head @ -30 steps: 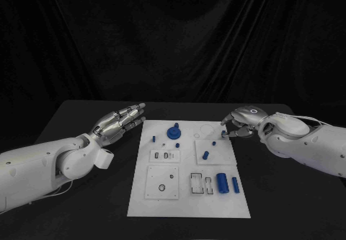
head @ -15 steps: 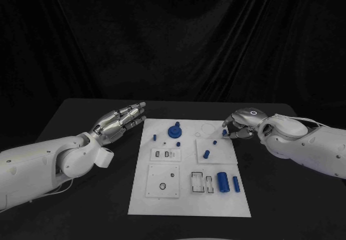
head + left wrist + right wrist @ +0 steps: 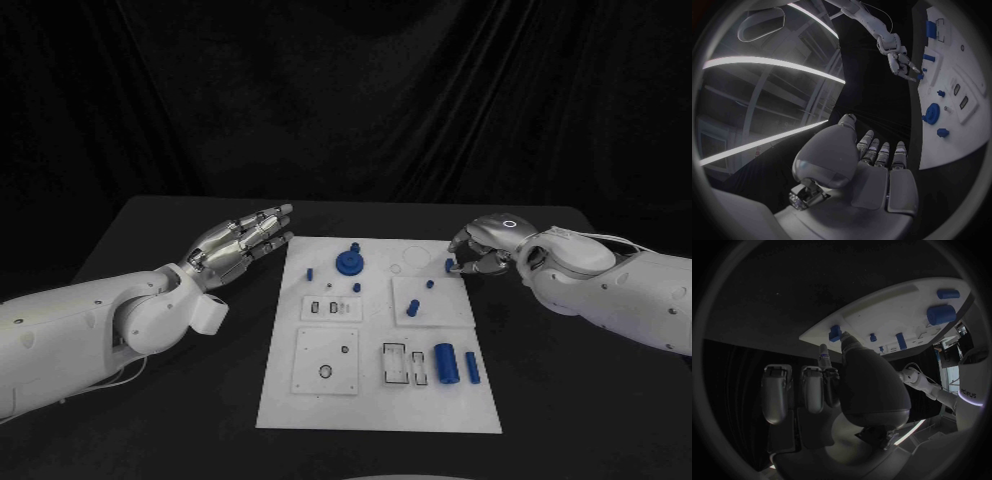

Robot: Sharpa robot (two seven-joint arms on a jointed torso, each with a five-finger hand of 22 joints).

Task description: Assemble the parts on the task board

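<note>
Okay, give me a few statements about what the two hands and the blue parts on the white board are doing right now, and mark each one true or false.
1. The right hand is at the far right corner of the task board, its fingertips at a small blue part. True.
2. The left hand grips the round blue part. False: it holds nothing, fingers stretched out, off the board's left edge.
3. Two blue cylinders lie side by side on the near right of the board. True.
4. The task board sits under the left arm. False: it lies between the two arms, in the middle of the black table.
</note>
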